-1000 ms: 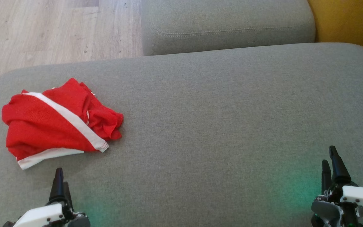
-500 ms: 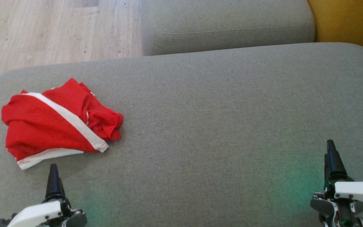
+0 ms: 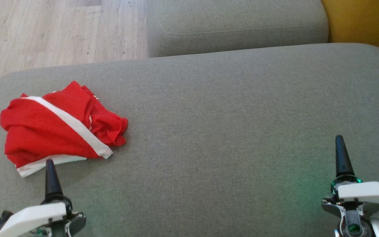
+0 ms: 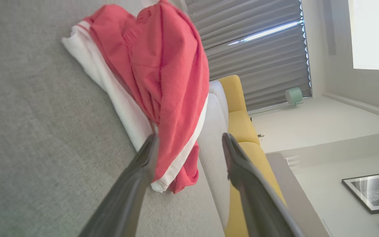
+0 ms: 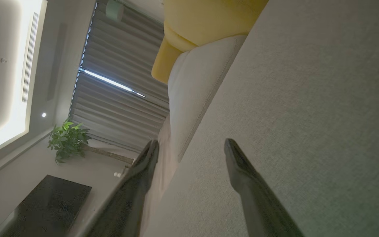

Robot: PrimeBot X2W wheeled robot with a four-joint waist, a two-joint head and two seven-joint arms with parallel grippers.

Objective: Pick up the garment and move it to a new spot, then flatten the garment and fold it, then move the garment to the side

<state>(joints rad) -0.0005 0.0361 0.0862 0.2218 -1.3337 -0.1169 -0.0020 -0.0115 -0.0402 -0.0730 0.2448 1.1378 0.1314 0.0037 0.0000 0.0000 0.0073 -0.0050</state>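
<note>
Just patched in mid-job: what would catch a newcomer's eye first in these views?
A crumpled red garment with white stripes lies on the left part of the grey sofa cushion. The left gripper points at the garment's near edge, jaws open. The right gripper, jaws open too, is over bare cushion far to the right.

The left claw (image 3: 49, 168) and right claw (image 3: 340, 148) share tapered black fingers (image 3: 52, 184) and white, screw-dotted housings (image 3: 31, 217).
</note>
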